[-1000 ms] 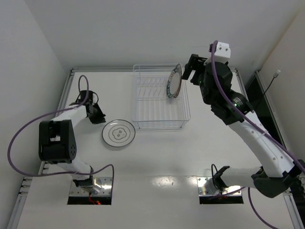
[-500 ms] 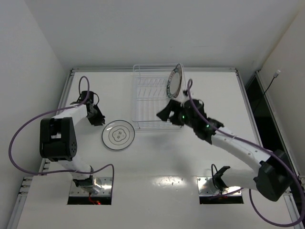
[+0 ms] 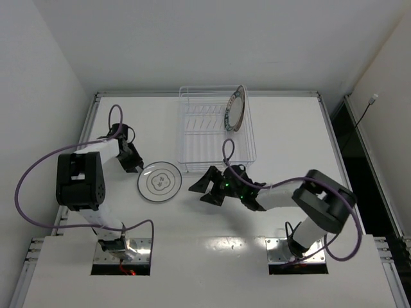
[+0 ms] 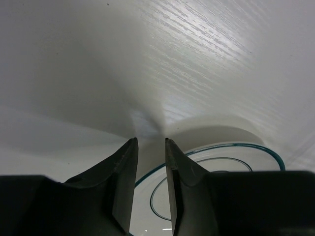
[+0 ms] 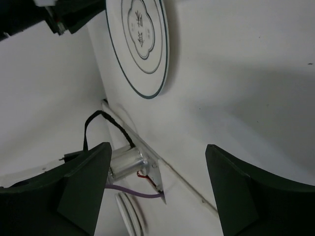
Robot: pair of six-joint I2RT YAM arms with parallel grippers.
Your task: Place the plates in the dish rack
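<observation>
The white plate with dark rings (image 3: 159,181) lies flat on the table, left of the rack's near corner. It also shows in the left wrist view (image 4: 231,153) and the right wrist view (image 5: 142,44). My left gripper (image 3: 134,165) is low at its left rim, jaws a narrow gap apart (image 4: 151,140), nothing between them. My right gripper (image 3: 203,190) is wide open and empty (image 5: 157,164), low over the table just right of that plate. The dark-rimmed plate (image 3: 235,109) stands upright in the dish rack (image 3: 215,168). The orange plate is out of view.
The rack stands at the table's back middle. The arm base plates (image 3: 121,249) sit at the near edge, with purple cables looping beside each arm. The left base mount and its cable (image 5: 125,163) show in the right wrist view. Walls close the table on three sides.
My right arm has swung from high by the rack's back right corner down to low over the table, right of the ringed plate. The left gripper has barely moved.
</observation>
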